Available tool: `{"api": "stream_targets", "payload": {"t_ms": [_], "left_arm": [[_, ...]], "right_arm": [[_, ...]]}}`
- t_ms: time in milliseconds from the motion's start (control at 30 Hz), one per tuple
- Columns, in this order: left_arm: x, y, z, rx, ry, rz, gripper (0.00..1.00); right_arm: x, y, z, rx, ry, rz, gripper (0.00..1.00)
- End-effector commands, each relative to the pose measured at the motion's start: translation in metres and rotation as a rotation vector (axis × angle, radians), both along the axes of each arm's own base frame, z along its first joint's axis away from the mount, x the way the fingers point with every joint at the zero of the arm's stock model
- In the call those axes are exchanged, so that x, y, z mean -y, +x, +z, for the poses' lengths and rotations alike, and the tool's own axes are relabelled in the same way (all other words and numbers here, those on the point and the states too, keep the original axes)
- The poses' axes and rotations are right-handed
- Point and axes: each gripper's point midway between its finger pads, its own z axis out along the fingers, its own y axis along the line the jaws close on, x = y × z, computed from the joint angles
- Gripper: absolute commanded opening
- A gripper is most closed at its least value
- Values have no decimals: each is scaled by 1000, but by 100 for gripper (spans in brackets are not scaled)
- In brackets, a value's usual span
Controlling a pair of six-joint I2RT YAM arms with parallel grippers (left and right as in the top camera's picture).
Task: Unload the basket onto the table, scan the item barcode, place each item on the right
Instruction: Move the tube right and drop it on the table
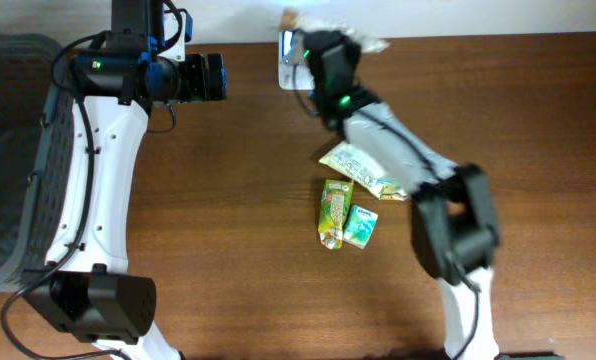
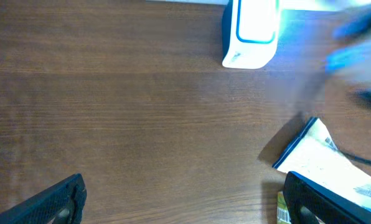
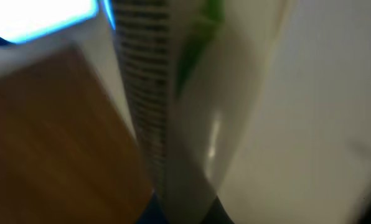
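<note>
**Presenting the packet at the scanner, read not yet confirmed**

The right gripper has its jaws clamped tight on a packet and holds it off the table at the far edge, right by the scanner. In the right wrist view the packet fills the frame. Dark striping down its side may be the barcode, though blur makes that uncertain. The scanner's blue-white glow sits just beside it at the upper left.

The pick-up and the carry look done. What remains is the read itself, and nothing here shows a beep or a flash of success. The packet may need turning so the stripes face the window squarely.

The left gripper hangs wide and empty over bare wood, well apart from the action. A pale wrapper, a green pouch and a teal sachet lie mid-table, seemingly yet to be scanned.
</note>
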Motion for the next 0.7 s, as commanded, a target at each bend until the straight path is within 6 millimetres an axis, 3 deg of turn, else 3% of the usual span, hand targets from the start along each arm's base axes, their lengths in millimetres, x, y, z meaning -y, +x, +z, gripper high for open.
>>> {"api": "stream_targets", "payload": {"t_ms": [0,67,100,167,233,433,633,667], "left_arm": [[1,1,-1,-4,-9,-2,99],[1,1,-1,-4,-9,-3,99],[1,1,-1,-4,-9,-2,99],[1,1,-1,-4,-9,-2,99],[1,1,-1,-4,-9,-2,99],[1,1,-1,-4,-9,-2,99],[1,1,-1,-4,-10,-2,99],[1,1,-1,-4,-9,-2,99]], "right_arm": [[63,-53,122,155,354,-181,4],[83,-97,112,-16,562,-212,4],[96,-124,98,-138,686,-258,4],[122,-151,77,-249,817,-391,4],[164,-189,33,-405,991,-670,4],[235,-236,-83,-688,1282,-1015,4],[278,-265,-147,-676,1407,-1118,4],[280,-266,-147,-677,1430,-1123,10]]}}
